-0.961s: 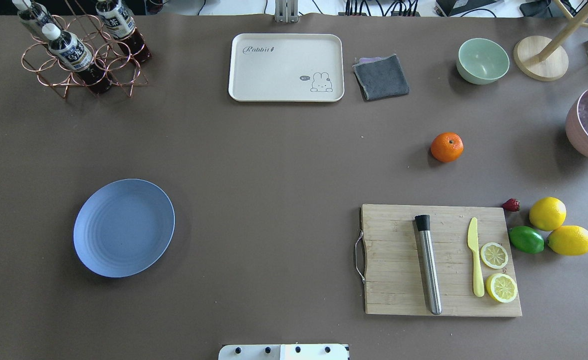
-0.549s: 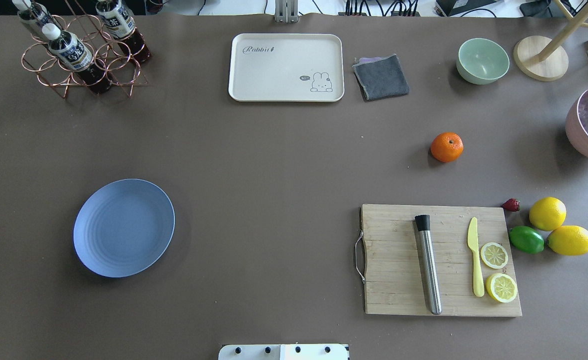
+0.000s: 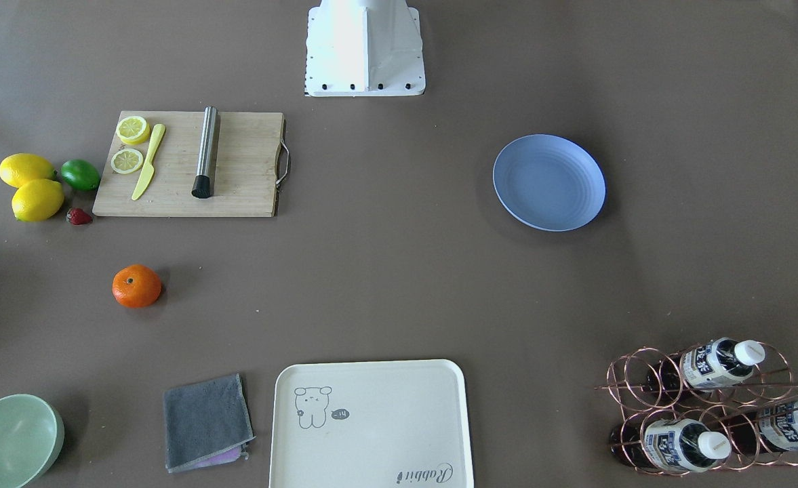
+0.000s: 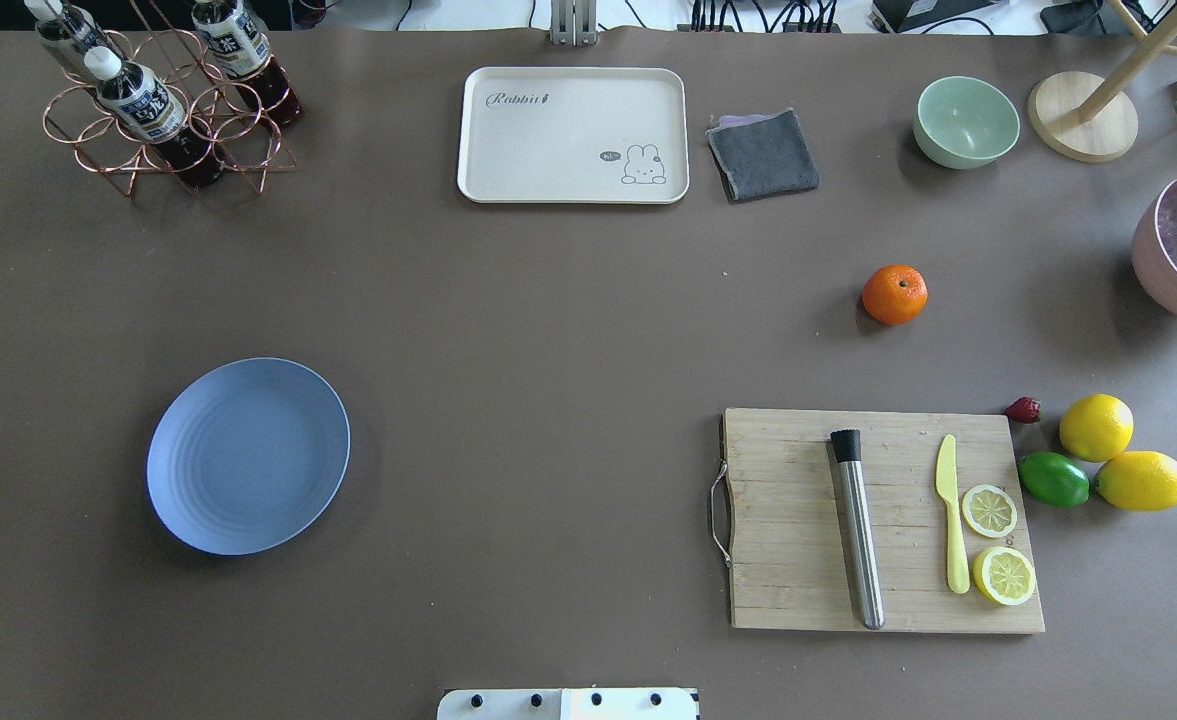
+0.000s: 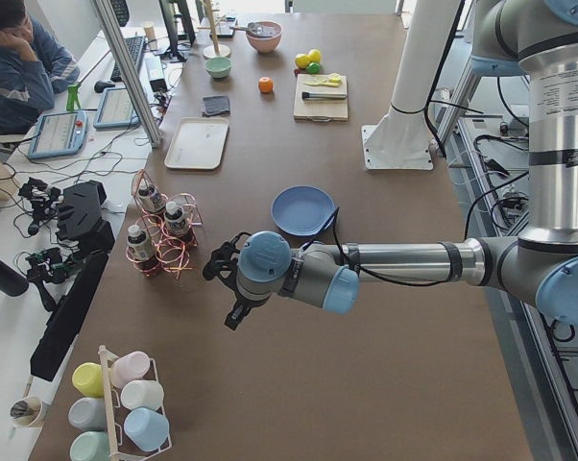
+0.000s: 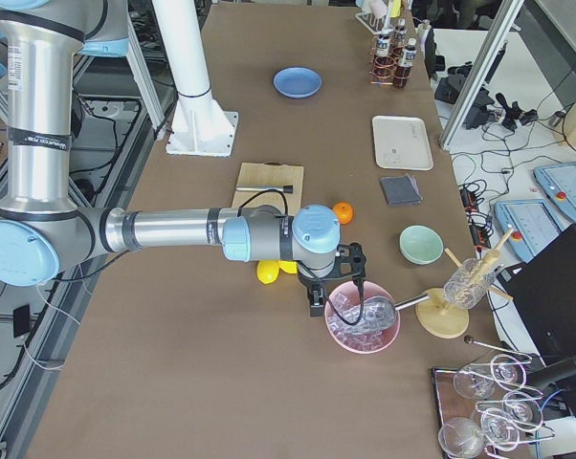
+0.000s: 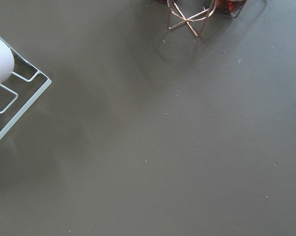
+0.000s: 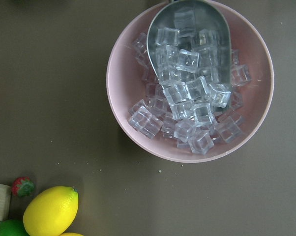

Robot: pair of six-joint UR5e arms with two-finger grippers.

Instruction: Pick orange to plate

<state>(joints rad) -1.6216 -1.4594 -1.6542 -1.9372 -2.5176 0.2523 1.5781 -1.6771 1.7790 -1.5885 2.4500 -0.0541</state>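
Orange (image 4: 894, 294) lies free on the table (image 4: 548, 350) at the overhead frame's right, well apart from the lower-left plate (image 4: 248, 455) — left end effector (image 5: 224, 286) and right end effector (image 6: 336, 287) parked wide, both grippers open, pickup judged unstarted.

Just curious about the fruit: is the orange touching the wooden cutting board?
Apart. The overhead view shows the orange sitting alone, with a clear gap between it and the cutting board.

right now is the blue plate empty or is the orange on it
Empty. The plate is bare; the orange sits on the table, well apart from it.
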